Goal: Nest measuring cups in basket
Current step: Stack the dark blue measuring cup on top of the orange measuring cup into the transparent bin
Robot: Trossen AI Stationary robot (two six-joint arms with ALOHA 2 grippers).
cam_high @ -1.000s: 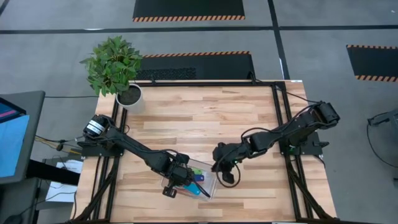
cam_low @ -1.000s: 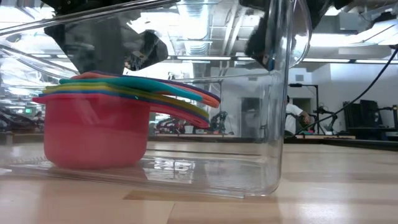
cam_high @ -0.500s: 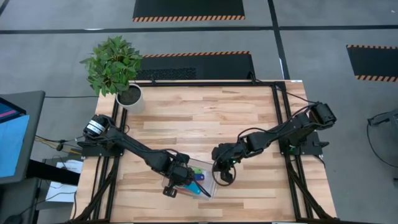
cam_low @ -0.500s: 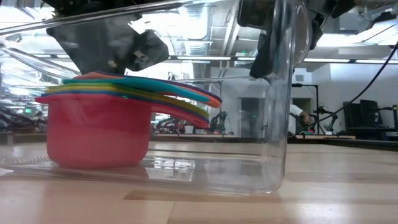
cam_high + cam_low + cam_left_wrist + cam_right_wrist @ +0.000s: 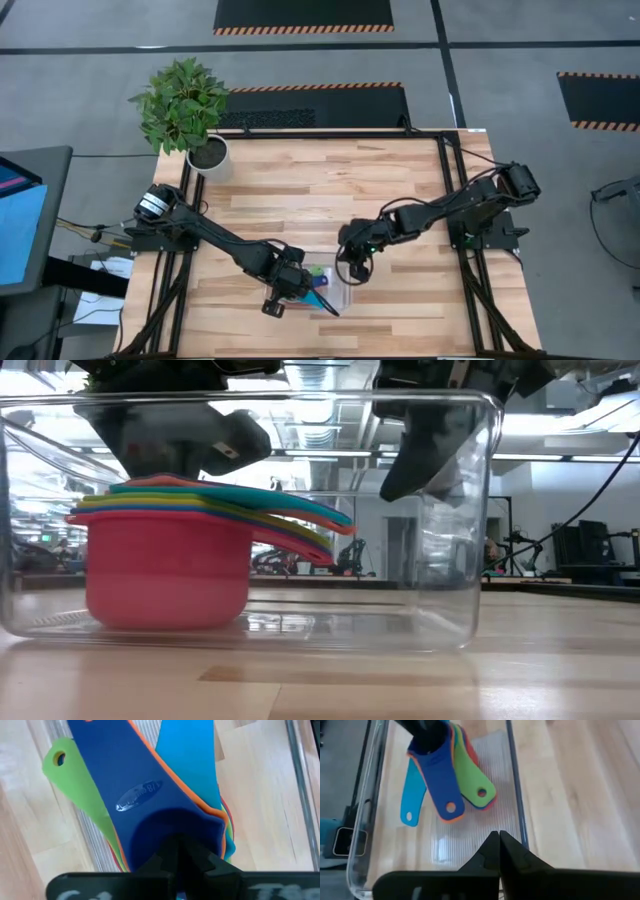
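1. Inside the basket (image 5: 470, 510), at its left end in the low view, the cups (image 5: 170, 560) are stacked in one nest, red at the bottom; the handles fan out toward the basket's middle.
2. Over that nest the left gripper (image 5: 287, 287) is held, its fingers pressed together; nothing is seen clamped between them, and the blue cup (image 5: 135, 805) lies directly beneath them in the left wrist view.
3. At the basket's far end from the nest the right gripper (image 5: 352, 262) is placed above the rim; its fingers have just come together from partly apart a second ago, and no cup is held in them.
4. Since a second ago the basket has been shifted and squared up: it was seen turned askew then, and it is now seen lying straight on the table (image 5: 330, 180).
5. No loose cup is seen on the table beside the basket; the nesting is therefore judged complete, or all but complete, and only withdrawal of both arms is judged to remain.
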